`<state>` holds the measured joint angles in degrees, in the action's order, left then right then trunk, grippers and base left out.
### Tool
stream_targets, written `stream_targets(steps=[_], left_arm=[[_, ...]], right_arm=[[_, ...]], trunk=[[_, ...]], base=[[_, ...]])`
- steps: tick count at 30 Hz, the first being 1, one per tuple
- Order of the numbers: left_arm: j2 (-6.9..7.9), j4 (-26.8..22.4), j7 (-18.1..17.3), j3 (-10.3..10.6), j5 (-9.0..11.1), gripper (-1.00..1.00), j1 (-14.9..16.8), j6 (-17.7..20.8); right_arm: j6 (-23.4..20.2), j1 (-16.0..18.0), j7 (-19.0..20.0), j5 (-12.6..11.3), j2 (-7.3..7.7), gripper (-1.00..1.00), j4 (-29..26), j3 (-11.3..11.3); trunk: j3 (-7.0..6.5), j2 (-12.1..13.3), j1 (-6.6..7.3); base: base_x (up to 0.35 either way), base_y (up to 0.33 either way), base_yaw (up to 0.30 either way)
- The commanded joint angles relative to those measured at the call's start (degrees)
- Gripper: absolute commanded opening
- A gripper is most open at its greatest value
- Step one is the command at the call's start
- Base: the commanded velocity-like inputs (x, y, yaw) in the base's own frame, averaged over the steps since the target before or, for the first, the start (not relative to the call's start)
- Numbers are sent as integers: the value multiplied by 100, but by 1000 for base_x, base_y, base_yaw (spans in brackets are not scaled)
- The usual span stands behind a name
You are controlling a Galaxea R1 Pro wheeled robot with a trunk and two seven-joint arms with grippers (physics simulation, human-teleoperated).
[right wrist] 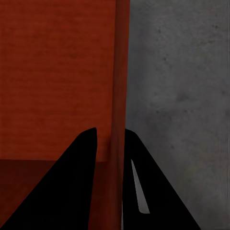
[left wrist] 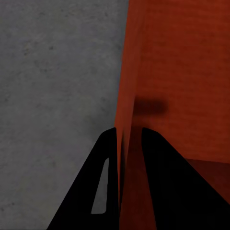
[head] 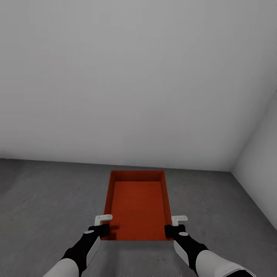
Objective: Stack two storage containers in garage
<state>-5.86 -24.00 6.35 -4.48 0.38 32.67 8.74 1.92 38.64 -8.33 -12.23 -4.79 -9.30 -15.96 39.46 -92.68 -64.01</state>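
One red-orange storage container point(head: 138, 207) lies lengthwise in front of me over the dark grey garage floor point(head: 46, 200). It is open-topped and has nothing in it. My left gripper point(head: 104, 229) is shut on its left side wall near the near corner, one finger inside and one outside. My right gripper point(head: 170, 231) is shut on the right side wall in the same way. In the left wrist view the thin wall of the container point(left wrist: 182, 72) runs between the fingers of the gripper point(left wrist: 128, 130). The right wrist view shows the container point(right wrist: 57, 72) wall pinched by the gripper point(right wrist: 111, 130). Whether the bin rests on the floor or hangs just above it cannot be told.
A plain white wall point(head: 134, 77) stands a short way beyond the bin's far end. A second white wall point(head: 261, 161) meets it in a corner at the right. Grey concrete floor point(left wrist: 57, 72) spreads to both sides of the bin point(right wrist: 182, 72).
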Motion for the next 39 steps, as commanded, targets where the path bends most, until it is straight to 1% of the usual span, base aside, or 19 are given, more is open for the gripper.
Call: stream_targets(steps=[1,32,39], left_arm=[[33,-34,176,-238,-101,-100,3,-66],[31,-26,176,-238,-107,-100,3,-66],[33,-26,174,-238,-106,-100,3,-66]], right_arm=[[27,4,-36,-71,32,-100,16,260],[27,4,-36,-69,37,-100,16,260],[27,4,-27,-69,40,-100,16,260]], trunk=[[14,-3,1],[301,-3,1],[365,-3,1]], base=[[0,0,-81],[0,0,-87],[0,0,-26]])
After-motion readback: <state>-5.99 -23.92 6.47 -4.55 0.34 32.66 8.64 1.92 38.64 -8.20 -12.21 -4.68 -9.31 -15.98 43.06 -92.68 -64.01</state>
